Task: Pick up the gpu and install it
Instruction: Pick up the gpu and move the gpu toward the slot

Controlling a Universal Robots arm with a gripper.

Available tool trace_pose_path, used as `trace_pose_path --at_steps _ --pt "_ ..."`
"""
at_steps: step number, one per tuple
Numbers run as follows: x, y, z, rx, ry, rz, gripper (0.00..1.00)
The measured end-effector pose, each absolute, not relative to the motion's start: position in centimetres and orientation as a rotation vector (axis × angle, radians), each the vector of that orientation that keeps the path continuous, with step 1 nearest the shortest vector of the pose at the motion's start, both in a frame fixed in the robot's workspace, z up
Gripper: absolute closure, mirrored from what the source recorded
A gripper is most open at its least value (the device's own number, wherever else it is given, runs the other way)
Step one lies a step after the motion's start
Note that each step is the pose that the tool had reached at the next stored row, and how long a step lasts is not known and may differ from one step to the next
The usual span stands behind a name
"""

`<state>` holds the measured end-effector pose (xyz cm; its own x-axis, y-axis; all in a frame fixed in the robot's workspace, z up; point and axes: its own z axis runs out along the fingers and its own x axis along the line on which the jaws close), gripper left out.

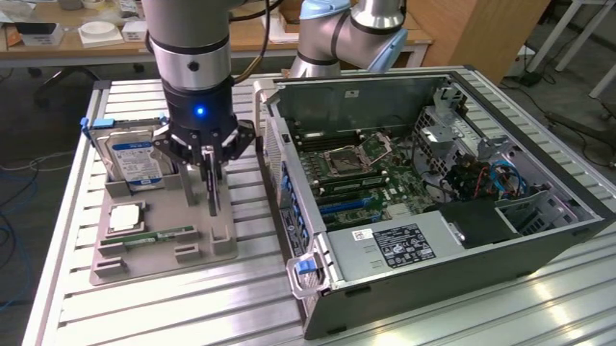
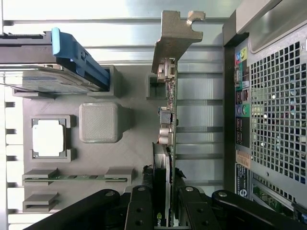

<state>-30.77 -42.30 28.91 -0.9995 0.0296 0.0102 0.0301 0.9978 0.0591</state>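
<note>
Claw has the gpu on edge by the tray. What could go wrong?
The claw pinches the thin dark circuit card with silvery end bracket along one edge; it may tilt or slip.
The grey plastic tray lies right below; the card could snag its slots.
The black open computer case stands close beside; a swing might clip it.

I can't see the gpu's (image 2: 168, 110) held end: the gripper (image 2: 163, 194) covers it and the wrist view's edge cuts it off. The hard drive (image 2: 48, 79) and case (image 2: 278, 96) also run out of view. The label (image 1: 135, 157) is too small to read.
</note>
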Motion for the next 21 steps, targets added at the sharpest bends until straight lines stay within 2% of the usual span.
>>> trace_pose_path --at_steps 21 --pt "-30.8 -42.3 30.0 -0.047 -3.13 -0.095 0.74"
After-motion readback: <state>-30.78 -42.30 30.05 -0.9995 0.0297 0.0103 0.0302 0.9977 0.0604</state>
